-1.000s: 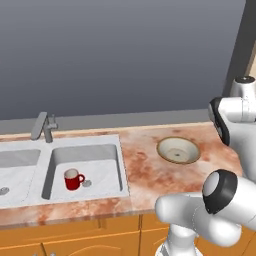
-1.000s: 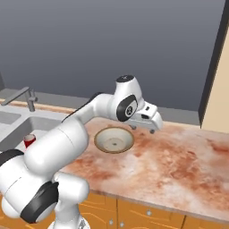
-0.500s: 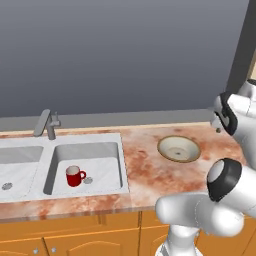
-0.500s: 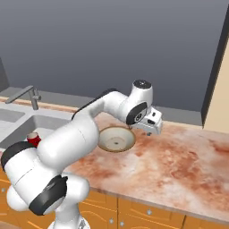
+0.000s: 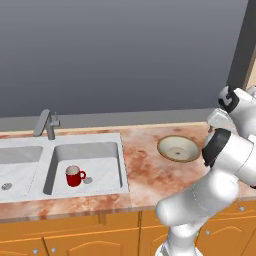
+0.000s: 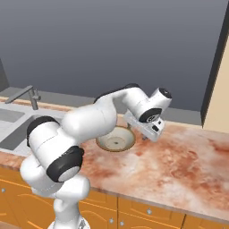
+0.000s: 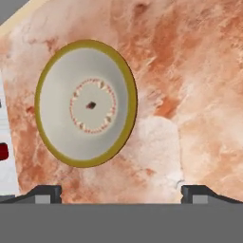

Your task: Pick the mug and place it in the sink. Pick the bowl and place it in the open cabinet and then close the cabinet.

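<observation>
The red mug (image 5: 75, 176) stands upright in the right basin of the sink (image 5: 88, 141). The bowl (image 5: 178, 148) (image 6: 116, 139) (image 7: 86, 103), with its olive rim and cream inside, rests on the marbled counter to the right of the sink. My gripper (image 6: 149, 135) (image 7: 121, 193) hangs open just above the counter, off the bowl's right edge, and points down. Nothing is between its fingertips (image 7: 45, 192), and they touch nothing. In the hand view the bowl lies to the upper left of the gap. The open cabinet is out of view.
A grey faucet (image 5: 46, 123) stands behind the sink. Orange fronts with silver knobs (image 5: 218, 234) run under the counter. A pale upright panel (image 6: 218, 89) borders the counter's right end. Bare marbled counter (image 6: 188, 154) stretches to the right of the bowl.
The arm has swung its elbow to the right, and the hand has dropped a little toward the counter beside the bowl. The jaws have stayed open; mug and bowl have not moved.
</observation>
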Robot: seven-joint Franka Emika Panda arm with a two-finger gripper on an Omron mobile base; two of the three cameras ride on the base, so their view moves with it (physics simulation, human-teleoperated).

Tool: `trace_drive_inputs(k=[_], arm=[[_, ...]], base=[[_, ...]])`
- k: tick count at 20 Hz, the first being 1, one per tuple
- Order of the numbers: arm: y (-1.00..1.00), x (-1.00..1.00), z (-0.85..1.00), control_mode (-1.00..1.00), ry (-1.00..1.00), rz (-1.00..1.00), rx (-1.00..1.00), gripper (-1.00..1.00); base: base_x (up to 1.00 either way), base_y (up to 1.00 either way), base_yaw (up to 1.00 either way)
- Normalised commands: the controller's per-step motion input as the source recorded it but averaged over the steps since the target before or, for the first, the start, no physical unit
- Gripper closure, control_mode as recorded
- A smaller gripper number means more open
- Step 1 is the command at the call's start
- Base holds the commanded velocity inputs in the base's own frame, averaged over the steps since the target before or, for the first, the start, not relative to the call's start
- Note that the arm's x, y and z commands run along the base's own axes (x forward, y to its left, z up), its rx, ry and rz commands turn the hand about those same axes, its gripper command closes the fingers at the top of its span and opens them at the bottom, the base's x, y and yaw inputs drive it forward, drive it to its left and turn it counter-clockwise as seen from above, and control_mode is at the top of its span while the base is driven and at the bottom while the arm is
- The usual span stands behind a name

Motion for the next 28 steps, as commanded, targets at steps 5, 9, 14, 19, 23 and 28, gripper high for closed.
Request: trace_drive_inputs(k=[5,9,14,19,23,28], arm=[[0.16,0.25,-0.49,-1.00,0.10,-0.05,0.17,-1.00],[0.00,0.03,-0.51,-1.00,-0.04,-0.15,0.09,-1.00],[0.10,0.06,-0.54,-1.00,-0.02,-0.22,0.08,-1.00],[0.26,0.27,-0.31,-1.00,0.00,-0.20,0.03,-1.00],[0.26,0.25,-0.26,-1.00,0.00,-0.16,0.02,-1.00],[0.23,0.19,-0.35,-1.00,0.00,-0.14,0.03,-1.00]], base=[[0.00,0.00,0.00],[0.00,0.00,0.00],[0.00,0.00,0.00],[0.00,0.00,0.00],[0.00,0.00,0.00],[0.00,0.00,0.00]])
